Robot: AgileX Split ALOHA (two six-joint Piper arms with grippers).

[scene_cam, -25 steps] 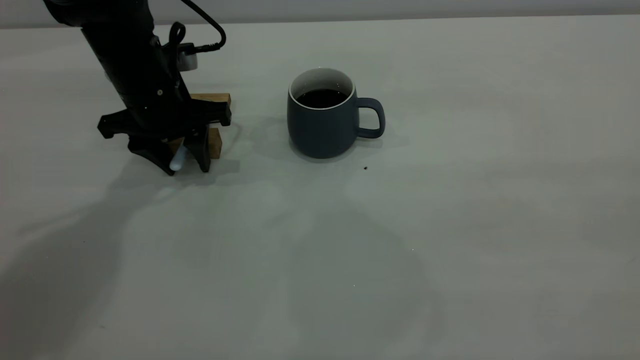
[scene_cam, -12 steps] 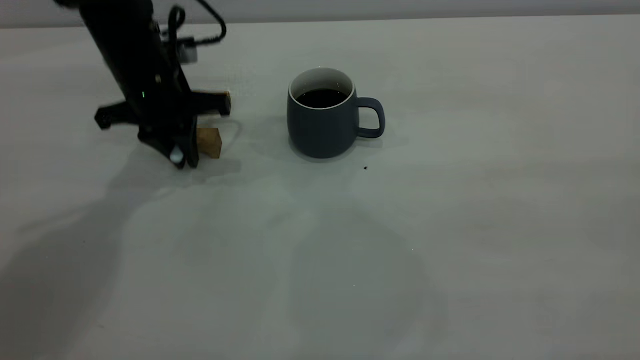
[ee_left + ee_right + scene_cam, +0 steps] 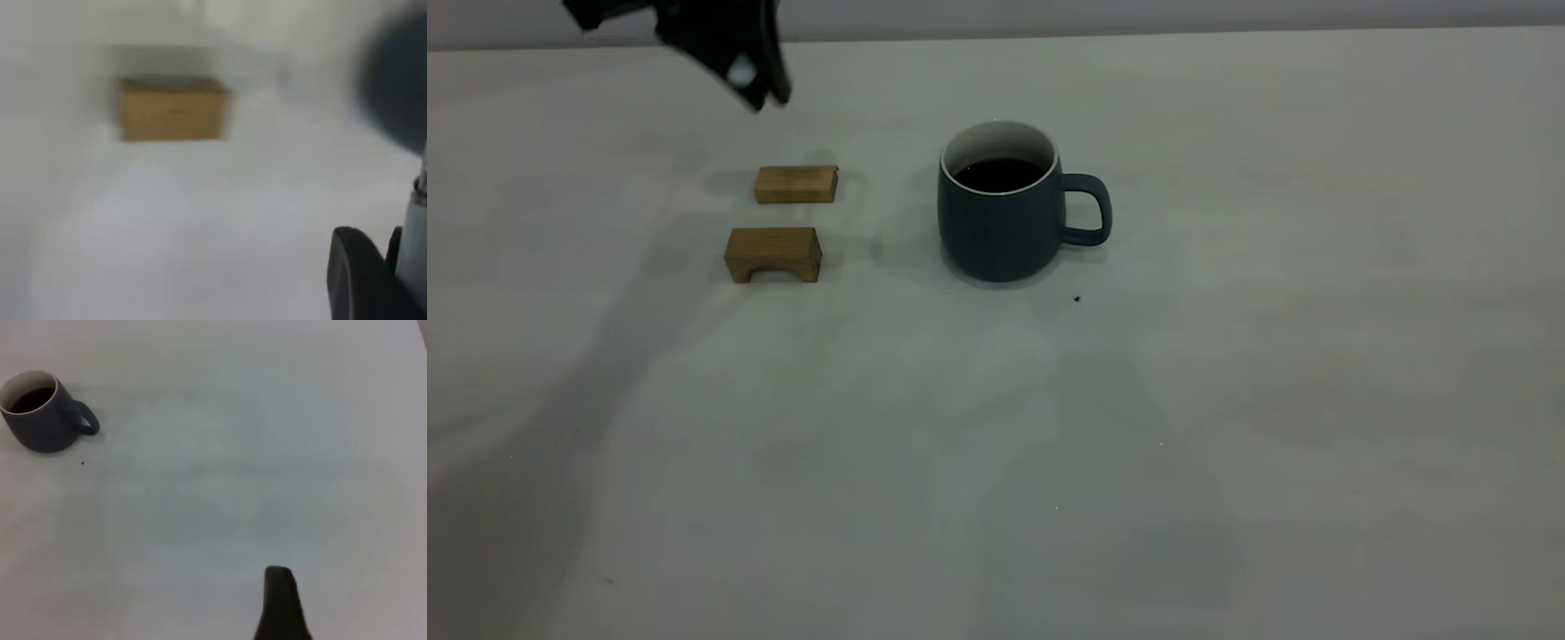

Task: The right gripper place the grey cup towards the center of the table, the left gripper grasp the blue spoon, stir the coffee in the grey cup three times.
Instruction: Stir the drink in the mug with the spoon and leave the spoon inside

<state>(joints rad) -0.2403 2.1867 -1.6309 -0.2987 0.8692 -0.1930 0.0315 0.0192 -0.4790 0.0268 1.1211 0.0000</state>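
The grey cup (image 3: pixel 1003 222) stands upright near the middle of the table (image 3: pixel 1272 427), its handle to the right and dark coffee (image 3: pixel 1000 174) inside. My left gripper (image 3: pixel 754 78) hangs high over the far left of the table, shut on the blue spoon (image 3: pixel 740 71), whose pale end shows between the black fingers. In the left wrist view the spoon's pale handle (image 3: pixel 417 240) runs beside one finger (image 3: pixel 357 277), and the cup (image 3: pixel 399 87) is a dark blur farther off. My right gripper (image 3: pixel 279 603) is well away from the cup (image 3: pixel 41 420).
Two small wooden blocks lie left of the cup: a flat one (image 3: pixel 796 184) behind and an arched one (image 3: pixel 773 254) in front. A tiny dark speck (image 3: pixel 1077 299) sits just in front of the cup's handle.
My left gripper closed on the spoon at the wooden blocks and has risen steeply with it, leaving both blocks uncovered. The cup has not moved.
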